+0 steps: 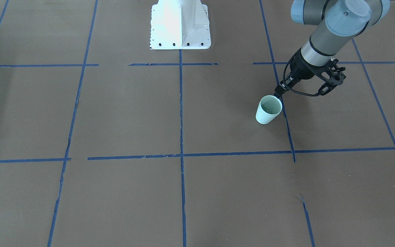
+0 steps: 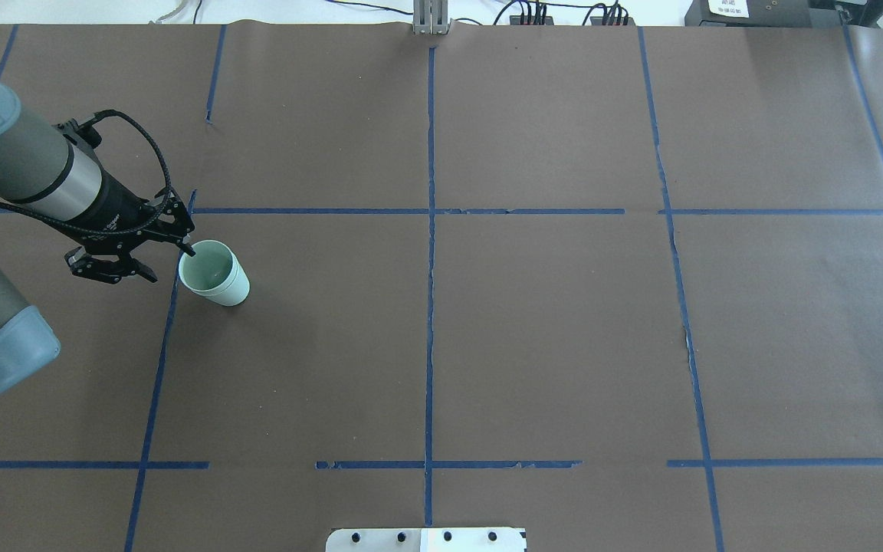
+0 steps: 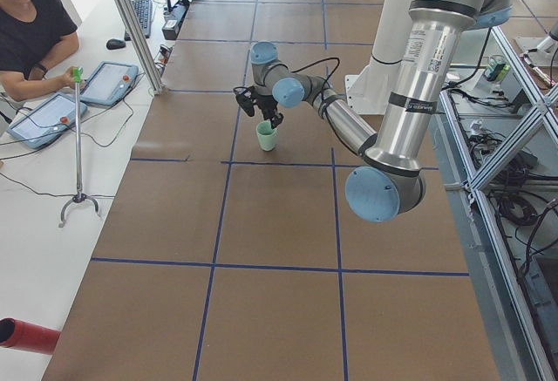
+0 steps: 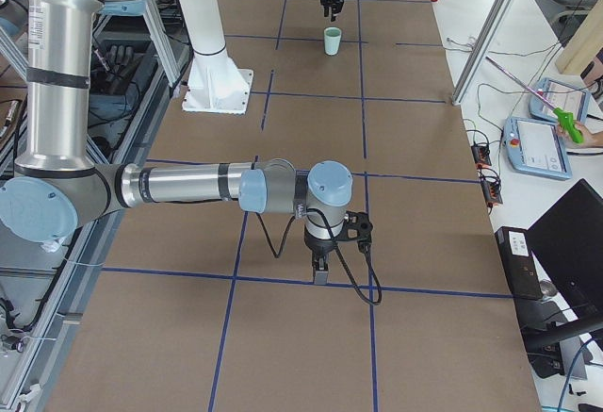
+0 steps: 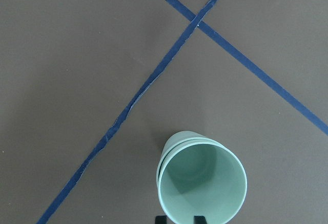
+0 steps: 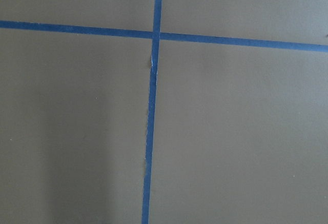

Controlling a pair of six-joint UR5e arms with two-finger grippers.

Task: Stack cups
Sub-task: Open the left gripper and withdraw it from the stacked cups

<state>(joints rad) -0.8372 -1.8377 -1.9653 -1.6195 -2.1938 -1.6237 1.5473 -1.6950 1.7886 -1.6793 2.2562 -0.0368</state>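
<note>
The two pale mint-green cups (image 5: 202, 185) stand nested one inside the other, upright on the brown table; two rims show in the left wrist view. The stack also shows in the overhead view (image 2: 215, 274) and the front view (image 1: 268, 110). My left gripper (image 2: 187, 248) points down at the stack's rim on the robot's left side. In the left wrist view its fingertips (image 5: 161, 219) stand a little apart, and the rim passes between them. My right gripper (image 4: 321, 275) hangs low over the table far from the cups; I cannot tell whether it is open.
Blue tape lines (image 2: 430, 307) divide the brown table into squares. The white robot base plate (image 1: 180, 31) sits at the table's edge. An operator (image 3: 35, 23) sits with tablets beside the table in the left side view.
</note>
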